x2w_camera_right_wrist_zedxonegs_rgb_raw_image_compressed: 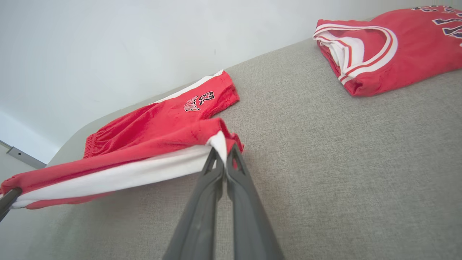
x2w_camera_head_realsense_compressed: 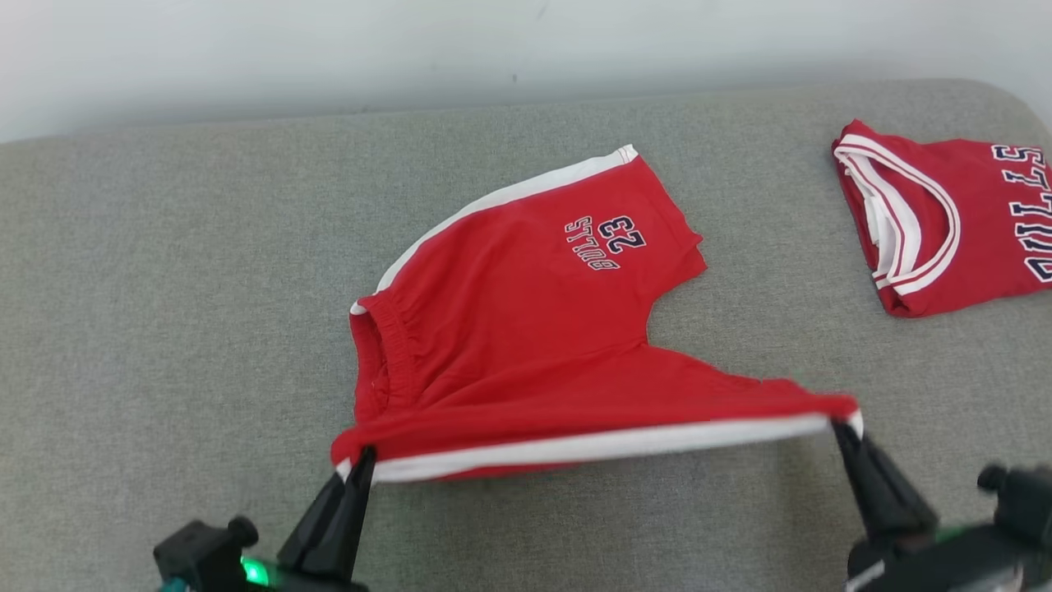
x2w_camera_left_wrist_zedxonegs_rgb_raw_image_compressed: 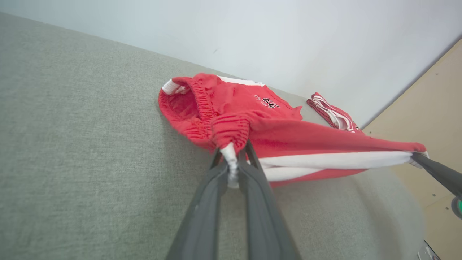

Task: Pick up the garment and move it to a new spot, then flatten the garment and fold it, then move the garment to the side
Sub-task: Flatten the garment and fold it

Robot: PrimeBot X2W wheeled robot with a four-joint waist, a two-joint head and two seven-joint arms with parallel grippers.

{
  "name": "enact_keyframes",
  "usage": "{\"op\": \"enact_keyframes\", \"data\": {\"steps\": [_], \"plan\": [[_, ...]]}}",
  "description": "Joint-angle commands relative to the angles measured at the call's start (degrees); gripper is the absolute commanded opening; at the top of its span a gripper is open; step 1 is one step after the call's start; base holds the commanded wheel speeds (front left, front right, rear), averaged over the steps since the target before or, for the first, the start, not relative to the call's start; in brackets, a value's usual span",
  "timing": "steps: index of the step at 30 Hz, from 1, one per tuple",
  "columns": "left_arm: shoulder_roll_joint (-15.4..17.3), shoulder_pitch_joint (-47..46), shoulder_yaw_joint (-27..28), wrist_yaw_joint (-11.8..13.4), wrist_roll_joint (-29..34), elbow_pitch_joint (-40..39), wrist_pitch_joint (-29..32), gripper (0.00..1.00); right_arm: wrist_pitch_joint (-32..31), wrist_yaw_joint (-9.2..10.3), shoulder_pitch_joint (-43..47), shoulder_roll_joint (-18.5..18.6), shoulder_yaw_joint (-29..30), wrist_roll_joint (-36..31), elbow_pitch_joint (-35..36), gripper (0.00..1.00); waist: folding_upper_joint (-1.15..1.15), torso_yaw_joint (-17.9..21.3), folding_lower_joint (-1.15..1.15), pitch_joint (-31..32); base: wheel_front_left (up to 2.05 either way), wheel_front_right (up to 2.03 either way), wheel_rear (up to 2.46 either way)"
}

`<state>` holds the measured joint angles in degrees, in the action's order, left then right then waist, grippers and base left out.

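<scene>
The garment is a pair of red shorts with white side stripes and "BULLS 23" print, lying mid-surface on the grey cushion. Its near edge is lifted and stretched taut between both grippers. My left gripper is shut on the waistband corner of the garment, seen close in the left wrist view with my left gripper pinching white trim. My right gripper is shut on the leg-hem corner; in the right wrist view my right gripper clamps the white stripe of the garment. The far leg still rests flat.
A folded red jersey with white trim lies at the far right of the grey cushion. The white wall runs behind the cushion's far edge. In the left wrist view a tan upright panel stands past the cushion's end.
</scene>
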<state>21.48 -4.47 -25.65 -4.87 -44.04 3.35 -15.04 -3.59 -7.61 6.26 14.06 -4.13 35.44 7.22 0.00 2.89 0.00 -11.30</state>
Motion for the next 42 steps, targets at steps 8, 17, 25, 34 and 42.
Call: {"op": "enact_keyframes", "data": {"steps": [8, 17, 25, 34, 42], "plan": [[-1.24, -10.97, -1.26, -1.55, 1.44, 3.04, 0.43, 0.0, -1.57, 0.22, -18.2, 4.51, -1.02, 2.35, -7.62, 0.0, 0.0, -2.23, 0.0, -3.6, 0.0, 0.0, 0.0], [-6.11, -25.61, -2.06, -2.29, 0.29, 13.81, 0.46, 0.0, -3.62, 0.21, -42.66, 5.37, -5.15, 1.14, -25.87, 0.0, 0.0, -6.1, 0.0, -9.05, 0.0, 0.0, 0.0], [-9.24, -34.78, -4.38, -2.5, -0.22, 23.4, 0.53, 0.0, -2.21, 0.21, -54.94, 4.68, -8.45, -0.59, -40.25, 0.0, 0.0, -8.87, 0.0, -11.72, 0.0, 0.0, 0.0], [-11.02, -39.92, -7.6, -2.61, -0.5, 28.53, -0.09, 0.16, 2.83, 0.21, -65.51, 3.86, -12.72, -2.74, -54.73, 0.0, 0.0, -9.93, 0.0, -13.46, 0.0, 0.0, 0.0], [-10.94, -38.04, -6.02, -2.57, 1.94, 27.86, -0.15, 1.0, 7.25, 0.21, -66.22, 4.32, -17.44, -0.68, -60.8, 1.0, 0.0, -9.53, 0.0, -10.98, 0.0, 0.0, 0.0]]}}
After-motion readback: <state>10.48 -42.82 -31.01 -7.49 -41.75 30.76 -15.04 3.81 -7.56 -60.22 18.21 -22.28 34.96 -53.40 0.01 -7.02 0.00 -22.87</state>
